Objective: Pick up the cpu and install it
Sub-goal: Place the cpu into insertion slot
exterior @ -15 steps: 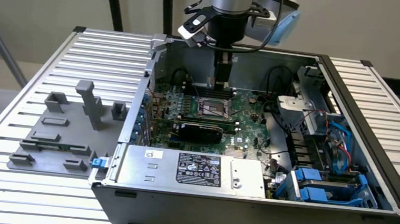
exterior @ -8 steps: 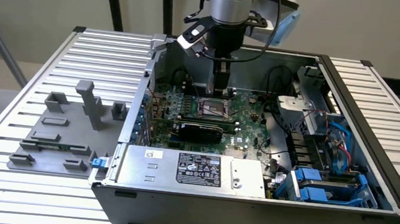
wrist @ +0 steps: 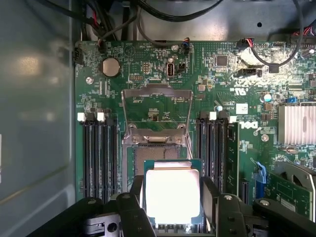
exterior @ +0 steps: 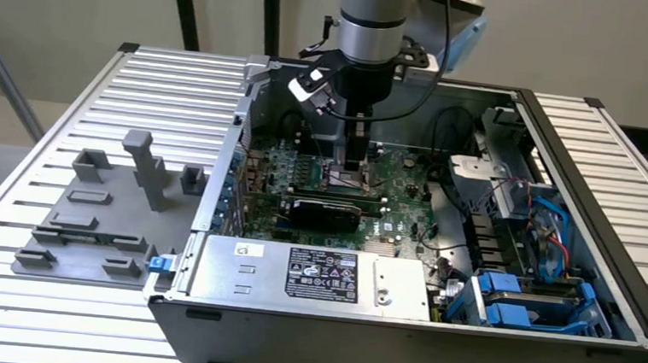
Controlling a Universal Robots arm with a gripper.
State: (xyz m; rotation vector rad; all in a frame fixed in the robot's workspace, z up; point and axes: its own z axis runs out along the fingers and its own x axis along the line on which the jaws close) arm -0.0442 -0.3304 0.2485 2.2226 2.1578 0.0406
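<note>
I have the pincer (wrist: 173, 198) closed on the cpu (wrist: 172, 190), a finger against each side edge. The chip hangs over the open socket (wrist: 157, 150) on the green motherboard (wrist: 222, 79). Memory slots (wrist: 98, 153) flank it, inside the computer case (exterior: 404, 341) on the slatted desk (exterior: 19, 297).

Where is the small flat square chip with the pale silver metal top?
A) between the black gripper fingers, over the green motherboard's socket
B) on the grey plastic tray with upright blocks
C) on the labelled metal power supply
A: the chip sits between the gripper's fingers, above the open dark socket.
</note>
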